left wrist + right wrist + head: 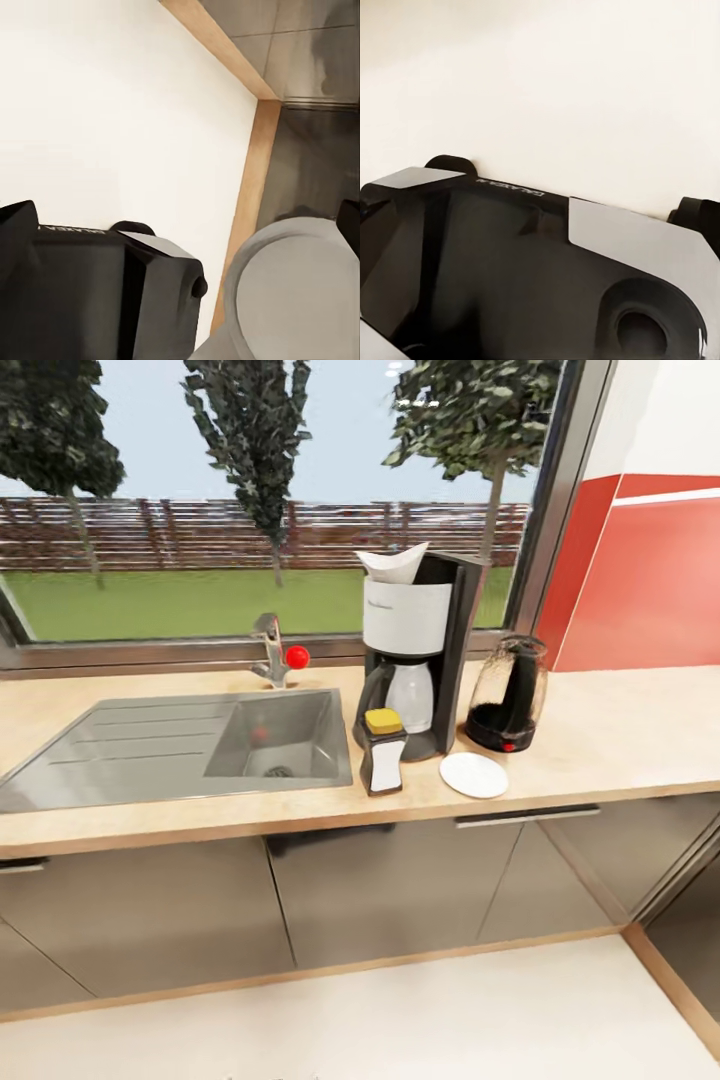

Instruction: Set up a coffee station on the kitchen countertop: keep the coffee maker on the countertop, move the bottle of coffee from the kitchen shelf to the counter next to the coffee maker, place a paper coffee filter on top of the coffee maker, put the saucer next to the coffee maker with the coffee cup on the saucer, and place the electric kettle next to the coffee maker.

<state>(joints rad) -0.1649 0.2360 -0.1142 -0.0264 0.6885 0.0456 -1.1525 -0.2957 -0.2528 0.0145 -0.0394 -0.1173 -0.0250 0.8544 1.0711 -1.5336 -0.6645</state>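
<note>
The coffee maker (418,650) stands on the countertop (610,730) right of the sink, with the paper coffee filter (393,563) resting on its top. The bottle of coffee (383,751) stands upright just in front of it. The saucer (474,774) lies bare at its front right. Beside the machine on the right stands the electric kettle (509,695). The coffee cup and the kitchen shelf are out of view. My left gripper (180,217) and right gripper (536,206) hang low over the floor by my base, dark fingertips (349,225) (697,217) wide apart, holding nothing.
A steel sink (150,755) with a red-knobbed tap (275,652) fills the counter's left part. A window runs behind the counter and a red wall panel (650,590) is at the right. Grey cabinet fronts (380,890) sit below, then pale floor (400,1020).
</note>
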